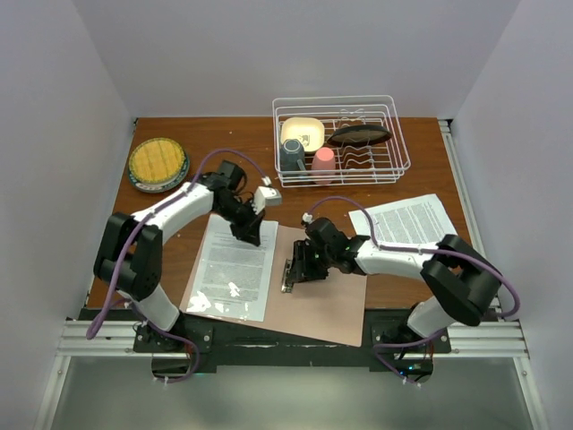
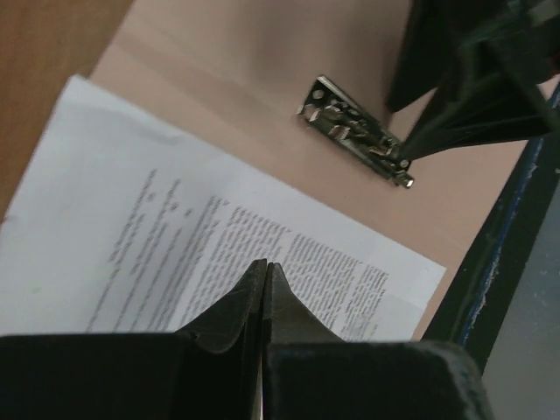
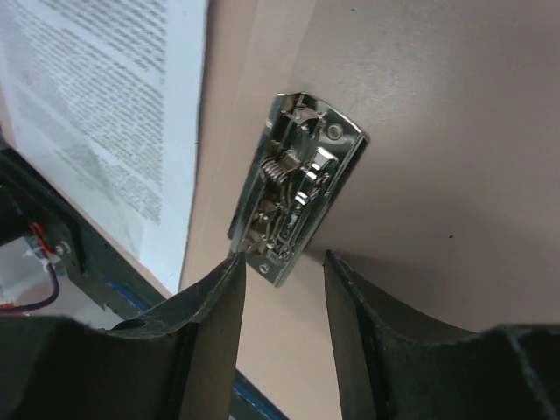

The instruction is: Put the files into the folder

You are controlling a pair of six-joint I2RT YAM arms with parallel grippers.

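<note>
The salmon-pink folder [image 1: 336, 300] lies open on the table's near middle. One printed sheet [image 1: 235, 267] lies on its left leaf. A second sheet [image 1: 407, 221] lies on the bare table at the right, under my right arm. My left gripper [image 1: 249, 235] is shut with nothing between its jaws, its tips [image 2: 265, 265] over the first sheet [image 2: 131, 227]. They do not touch it. My right gripper [image 3: 282, 258] is open, with the near end of the silver clip [image 3: 297, 188] between its fingertips. The clip also shows in the left wrist view [image 2: 357, 131].
A white wire dish rack [image 1: 398, 134] at the back right holds a yellow bowl, a dark cup, a pink cup and a dark oval dish. A yellow plate [image 1: 158, 163] sits at the back left. The folder's near edge hangs over the table's front rail [image 1: 286, 336].
</note>
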